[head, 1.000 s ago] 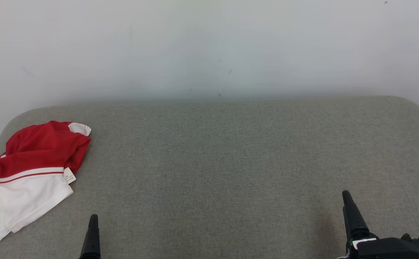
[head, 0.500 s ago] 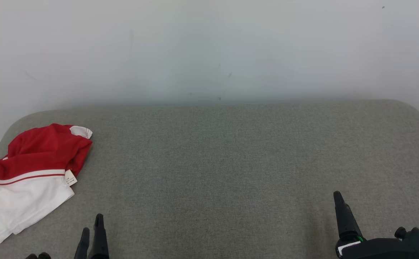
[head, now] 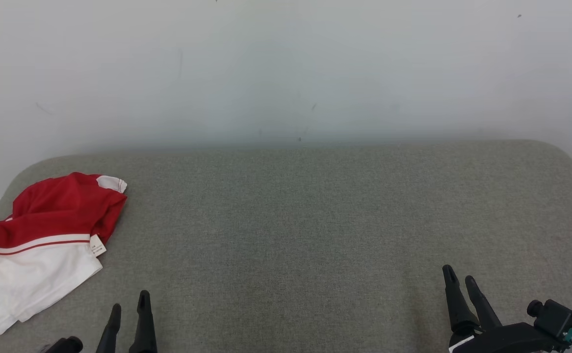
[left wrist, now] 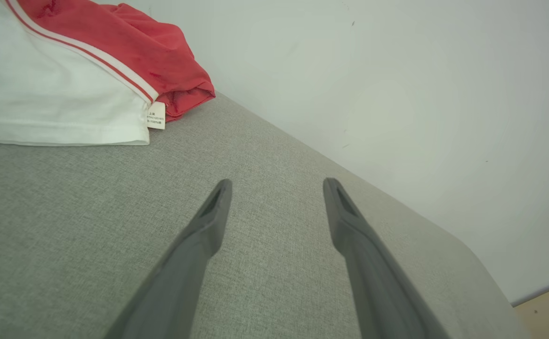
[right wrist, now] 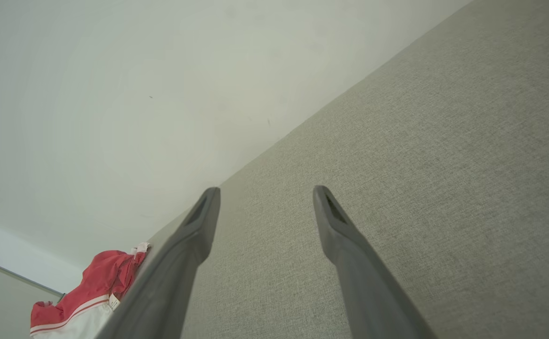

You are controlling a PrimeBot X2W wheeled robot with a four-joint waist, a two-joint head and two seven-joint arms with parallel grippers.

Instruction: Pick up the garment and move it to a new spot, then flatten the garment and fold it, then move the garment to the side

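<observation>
The garment (head: 40, 245) is a crumpled red and white shirt with a small white label, lying at the far left of the grey upholstered surface (head: 305, 225). My left gripper (head: 129, 300) stands open at the lower left, just right of the shirt's white hem and not touching it. In the left wrist view the garment (left wrist: 67, 75) lies up and left of my open left gripper (left wrist: 277, 186). My right gripper (head: 459, 274) is open at the lower right, far from the shirt. The right wrist view shows the open right gripper (right wrist: 266, 194) over bare fabric, with the garment (right wrist: 91, 294) small at the lower left.
A pale wall (head: 286, 68) rises straight behind the grey surface, whose back corners are rounded. A strip of wooden floor (left wrist: 547, 310) shows past the surface's edge in the left wrist view.
Both grippers have turned so that two fingers of each now show. The right gripper has otherwise stayed in about the same place. The head camera has tilted slightly, so the surface sits lower in view.
</observation>
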